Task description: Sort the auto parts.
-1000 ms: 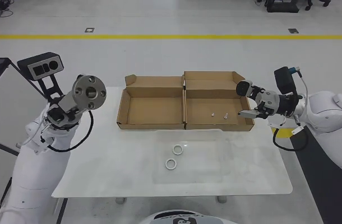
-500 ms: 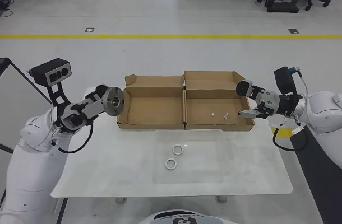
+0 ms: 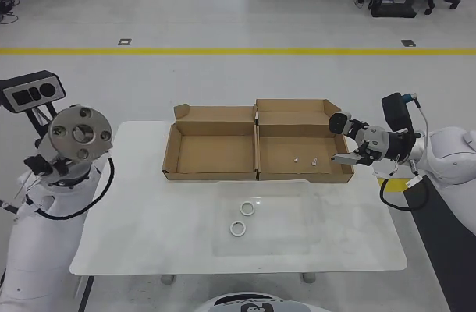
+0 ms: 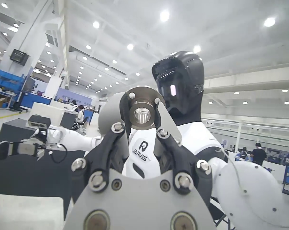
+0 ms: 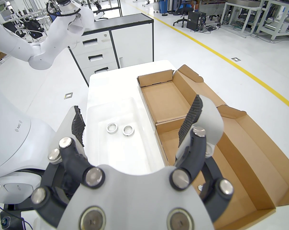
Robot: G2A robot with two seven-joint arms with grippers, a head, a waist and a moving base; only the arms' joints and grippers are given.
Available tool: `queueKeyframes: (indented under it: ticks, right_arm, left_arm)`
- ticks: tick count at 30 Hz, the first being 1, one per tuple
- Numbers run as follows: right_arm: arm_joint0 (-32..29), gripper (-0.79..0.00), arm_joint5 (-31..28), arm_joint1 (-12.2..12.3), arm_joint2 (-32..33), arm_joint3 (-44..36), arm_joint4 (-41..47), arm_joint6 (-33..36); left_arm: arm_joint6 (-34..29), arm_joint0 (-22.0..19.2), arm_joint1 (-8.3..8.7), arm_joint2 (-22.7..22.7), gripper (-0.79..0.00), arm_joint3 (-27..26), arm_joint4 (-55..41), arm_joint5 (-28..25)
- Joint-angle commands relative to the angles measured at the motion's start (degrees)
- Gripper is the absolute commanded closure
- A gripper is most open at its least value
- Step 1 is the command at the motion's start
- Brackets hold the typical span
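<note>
A round metal flange (image 3: 80, 134) with bolt holes and a centre hub is held up in the air off the table's left edge. My left gripper (image 4: 141, 113) is shut on its hub, with the flange (image 4: 140, 112) facing the camera. Two metal rings (image 3: 246, 208) (image 3: 237, 228) lie close together on a clear tray (image 3: 293, 226) at the table's middle; the right wrist view shows them as rings (image 5: 112, 128) (image 5: 128, 130). My right gripper (image 3: 339, 140) hangs open over the right end of the right cardboard box (image 3: 285, 148), nothing between its fingers (image 5: 194, 111).
Two open cardboard boxes stand side by side at the back of the white table (image 3: 144, 234). The left box (image 3: 214, 156) holds nothing. The right box has two small bolts (image 3: 296, 161) (image 3: 314, 162) on its floor. A cabinet (image 5: 115, 37) stands beyond the table's left end.
My left arm swung the flange toward the left box's corner, then back out past the table's left edge, turning its face upward. The right arm has not moved.
</note>
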Motion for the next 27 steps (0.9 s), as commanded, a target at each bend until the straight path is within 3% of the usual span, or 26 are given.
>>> queueKeyframes:
  ticks: [1, 6, 15, 27]
  right_arm:
    - [0.0, -0.785, 0.0, 0.0, 0.0, 0.0, 0.0, 0.0]
    - [0.0, -0.785, 0.0, 0.0, 0.0, 0.0, 0.0, 0.0]
    - [0.0, -0.785, 0.0, 0.0, 0.0, 0.0, 0.0, 0.0]
    - [0.0, -0.785, 0.0, 0.0, 0.0, 0.0, 0.0, 0.0]
  left_arm:
    - [-2.0, 0.2, -0.82, -1.2, 0.0, 0.0, -2.4, 2.0]
    - [-6.3, 0.2, -3.2, -4.4, 0.0, 0.3, -5.7, 6.4]
    - [-11.5, 0.2, -7.13, -8.4, 0.0, 1.0, 1.8, 11.5]
    - [-11.7, 0.9, -9.24, -9.2, 0.0, -0.3, 17.7, 11.8]
